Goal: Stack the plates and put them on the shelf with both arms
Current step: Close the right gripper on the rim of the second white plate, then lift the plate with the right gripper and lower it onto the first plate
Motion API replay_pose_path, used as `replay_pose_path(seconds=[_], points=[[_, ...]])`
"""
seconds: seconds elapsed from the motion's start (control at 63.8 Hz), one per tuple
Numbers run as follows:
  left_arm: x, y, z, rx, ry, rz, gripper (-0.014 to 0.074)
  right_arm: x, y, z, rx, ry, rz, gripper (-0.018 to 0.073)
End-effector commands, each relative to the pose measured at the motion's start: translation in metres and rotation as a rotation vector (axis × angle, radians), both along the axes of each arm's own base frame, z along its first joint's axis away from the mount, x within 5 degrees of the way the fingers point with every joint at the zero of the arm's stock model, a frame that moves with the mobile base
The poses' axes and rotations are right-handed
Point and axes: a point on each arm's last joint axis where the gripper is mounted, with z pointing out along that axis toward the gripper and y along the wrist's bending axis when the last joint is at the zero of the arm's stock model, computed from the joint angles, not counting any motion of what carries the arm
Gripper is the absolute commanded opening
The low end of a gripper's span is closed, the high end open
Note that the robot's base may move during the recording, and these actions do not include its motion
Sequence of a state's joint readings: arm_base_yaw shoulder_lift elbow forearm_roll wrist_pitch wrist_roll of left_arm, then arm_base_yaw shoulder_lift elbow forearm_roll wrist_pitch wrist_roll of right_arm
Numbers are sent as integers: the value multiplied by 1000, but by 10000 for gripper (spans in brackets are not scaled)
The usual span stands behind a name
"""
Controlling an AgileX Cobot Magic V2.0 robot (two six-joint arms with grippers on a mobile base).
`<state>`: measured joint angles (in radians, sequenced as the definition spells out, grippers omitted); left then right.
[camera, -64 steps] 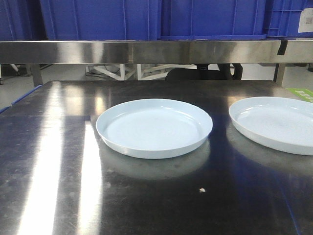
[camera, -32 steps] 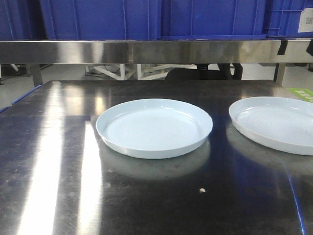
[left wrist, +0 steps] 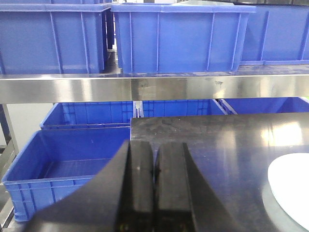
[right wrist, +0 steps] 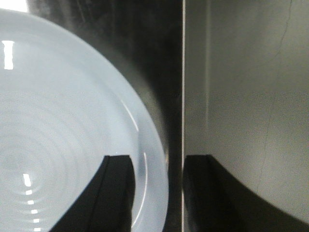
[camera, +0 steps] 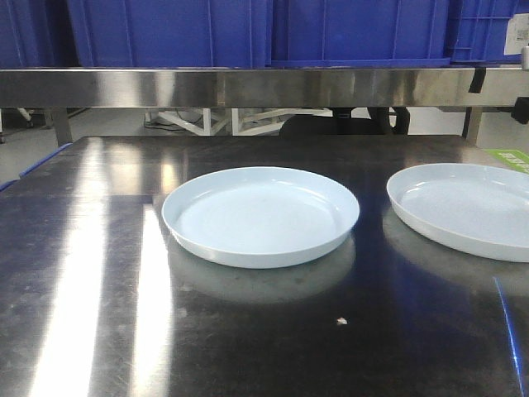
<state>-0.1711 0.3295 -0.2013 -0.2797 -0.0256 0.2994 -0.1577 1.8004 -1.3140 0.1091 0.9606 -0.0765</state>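
**Right gripper (right wrist: 158, 159) spread wide over a plate rim, nothing stacked yet**

The right gripper is empty, straddling the outer rim of the right plate (right wrist: 63, 121), which sits close to the table's (right wrist: 171, 72) right edge. The other plate (camera: 260, 217) is mid-table, and the shelf (camera: 248, 87) runs above the back edge. The left gripper (left wrist: 154, 169) is pressed together on nothing, near the left edge. I'd put one finger inside the rim and one outside, then pinch square so it lifts flat. Only the right wrist cam shows how thin the strip beside that rim is. The front cam shows the plates well apart.
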Motion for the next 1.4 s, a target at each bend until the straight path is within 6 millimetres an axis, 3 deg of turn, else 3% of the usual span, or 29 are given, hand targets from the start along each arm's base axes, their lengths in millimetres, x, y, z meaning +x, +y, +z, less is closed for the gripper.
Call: replay_pose_path(seconds=[0.0,0.518,0.784,0.878,1.16,1.38], points=[[0,2,16,-20,-97,22,80,3,-3,25,-25,-104,4,377],[0,2,16,-20,-97,22,80,9,-3,3,7,-42,-3,373],[0,2,16,-20,-97,22,80,9,-2,3,18,-36,-7,370],[0,2,16,-20,-97,22,80,8,-2,4,19,-33,-6,319],[0,2,16,-20,-97,22,80,10,-2,16,21,-36,0,42],[0,2,16,-20,-97,22,80,9,-4,41,15,-79,-2,51]])
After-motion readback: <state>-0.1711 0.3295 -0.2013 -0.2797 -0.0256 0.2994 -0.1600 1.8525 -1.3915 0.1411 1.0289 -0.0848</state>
